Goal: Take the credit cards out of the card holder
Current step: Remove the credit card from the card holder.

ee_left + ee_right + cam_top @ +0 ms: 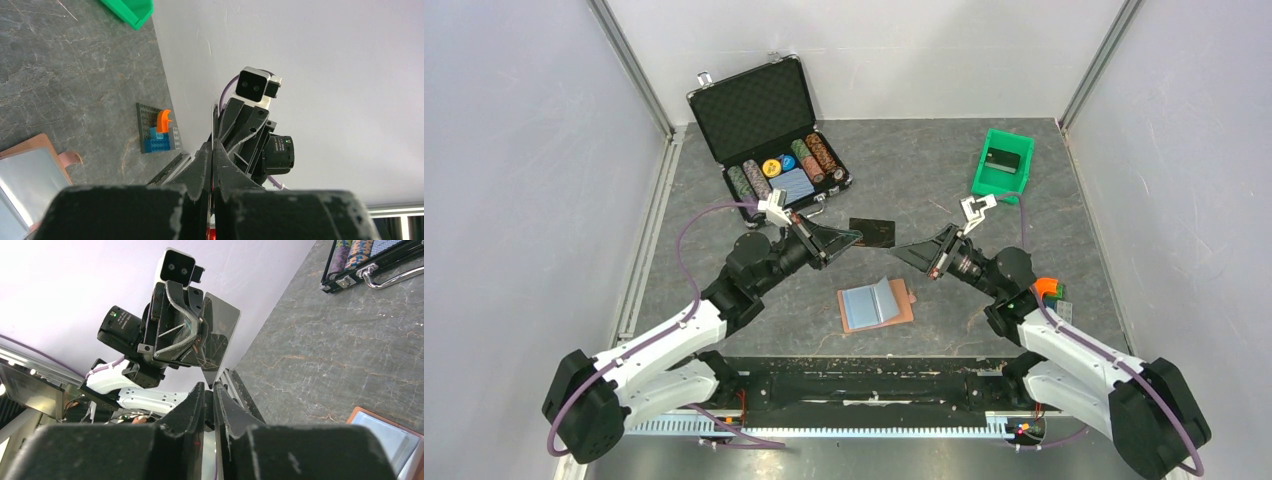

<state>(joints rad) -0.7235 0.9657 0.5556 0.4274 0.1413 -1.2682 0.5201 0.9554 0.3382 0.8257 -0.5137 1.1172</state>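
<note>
The brown card holder [876,303] lies open on the table, blue lining up; it also shows in the left wrist view [30,170] and the right wrist view [390,435]. My left gripper [854,238] is shut on one dark grey credit card [874,232] and holds it above the table behind the holder. The card is edge-on in the left wrist view [215,125], between my left gripper's [212,146] fingers. My right gripper [896,251] is shut with a thin slit and empty, its tips [210,387] right at the card's [221,330] lower corner.
An open black case of poker chips [769,125] stands at the back left. A green bin [1002,165] holding a black card is at the back right. A small toy-brick build [1049,290] sits by the right arm. Grey walls enclose the table.
</note>
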